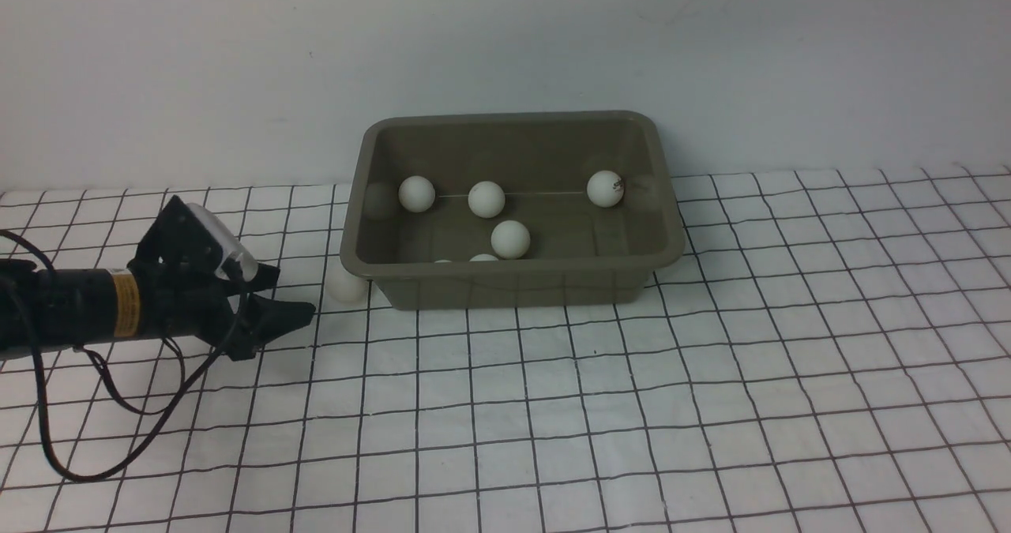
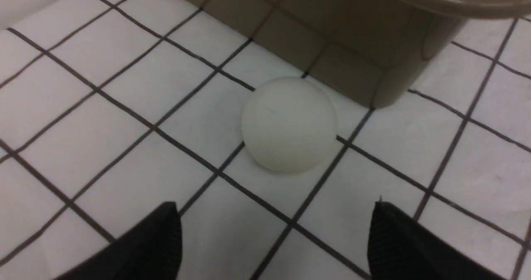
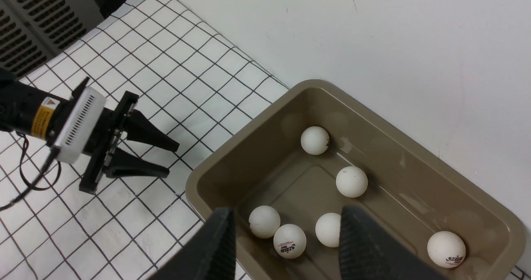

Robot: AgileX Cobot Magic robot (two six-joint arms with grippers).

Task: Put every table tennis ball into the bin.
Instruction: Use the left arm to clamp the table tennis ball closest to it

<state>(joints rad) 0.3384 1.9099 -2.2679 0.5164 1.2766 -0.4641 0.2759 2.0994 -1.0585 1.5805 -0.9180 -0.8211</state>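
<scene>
The left claw stands wide, nothing between its tips, low over the table and aimed at one ball. That ball sits on the tablecloth just beside the bin, near the bin's corner on the robot's left, partly tucked below the rim, and apart from the tips.

The right claw also has its fingers spread, with no ball gripped; its wrist view looks down into the bin, where the other balls lie loose on the floor of it.

Six are in, then, and one is out: the work looks nearly done. What seems left is to close on that last ball, lift it clear of the overhanging rim and drop it inside. The rim could get in the way of the lift.

Counted: seven balls in all that show, six inside and one outside; one bin; two claws, both empty. The wall stands behind the bin.
</scene>
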